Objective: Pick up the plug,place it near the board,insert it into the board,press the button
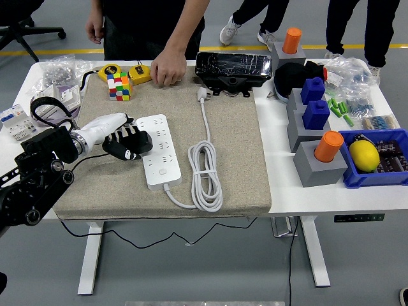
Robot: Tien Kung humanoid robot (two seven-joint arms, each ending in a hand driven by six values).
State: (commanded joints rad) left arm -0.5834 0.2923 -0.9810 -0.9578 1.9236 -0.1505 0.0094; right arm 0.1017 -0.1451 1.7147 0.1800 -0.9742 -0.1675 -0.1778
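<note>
One arm is in my view: the left arm enters from the lower left, its white forearm angled up and right across the grey mat (pixel 229 159). My left hand (pixel 127 143) lies at the left long edge of the white power strip (pixel 159 150), its black fingers (pixel 141 138) curled together with their tips over the strip's left margin; they hold a black plug. The strip lies lengthwise on the mat with rows of sockets along its upper part and a round button (pixel 162 171) near its lower end. Its white cable (pixel 203 172) leaves the near end, gathers into a long coil just right of the strip, then runs up the mat to the white plug (pixel 203 95), which lies free near the mat's far edge, well apart from my hand. At the far side a person's hand (pixel 167 69) rests as a fist on the table, between a yellow tape measure (pixel 139 73) and a black case (pixel 232 69). The palm side of my hand is hidden, and the person is cut off by the top edge.
</note>
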